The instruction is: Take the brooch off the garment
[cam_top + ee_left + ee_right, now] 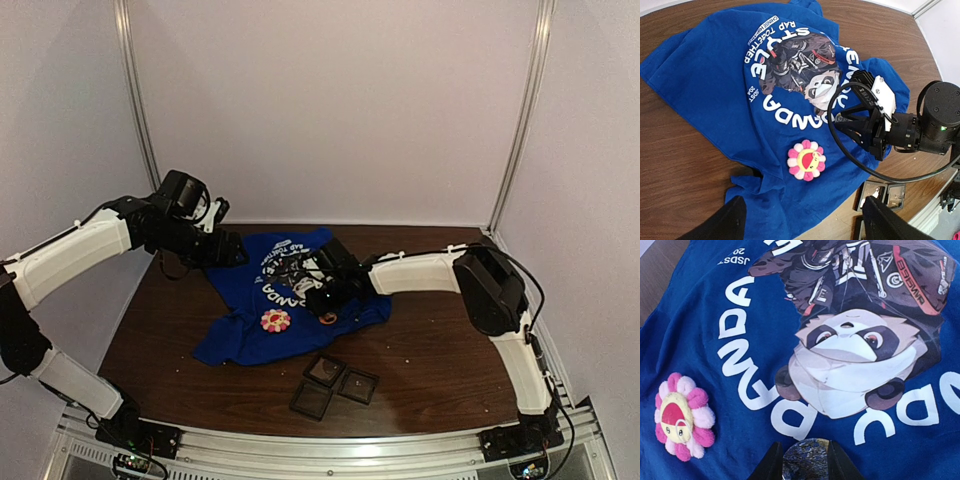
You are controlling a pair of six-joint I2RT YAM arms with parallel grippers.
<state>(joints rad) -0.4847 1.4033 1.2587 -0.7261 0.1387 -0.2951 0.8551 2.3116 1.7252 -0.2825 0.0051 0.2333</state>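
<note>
We see a dark brown wooden desk (440, 350) dotted with a few pale specks. Near the middle of its near edge lie three small black square boxes, clustered corner to corner: one farthest from the edge (325, 370), one to its right (358, 385), one nearest the edge (312, 400). A metal rail (330, 445) runs along that edge. Behind the far edge stands a pale wall (330, 100), with metal uprights at the back left (135, 100) and back right (525, 100) corners.

what i can read on the shirt

on the blue t-shirt (705, 75) i read white lettering: "rap together", "style" and, in big curved letters, "panda". the smaller white lines beside them, and the marks on the dark graphic (860, 285), are too fine for me to make out.
</note>
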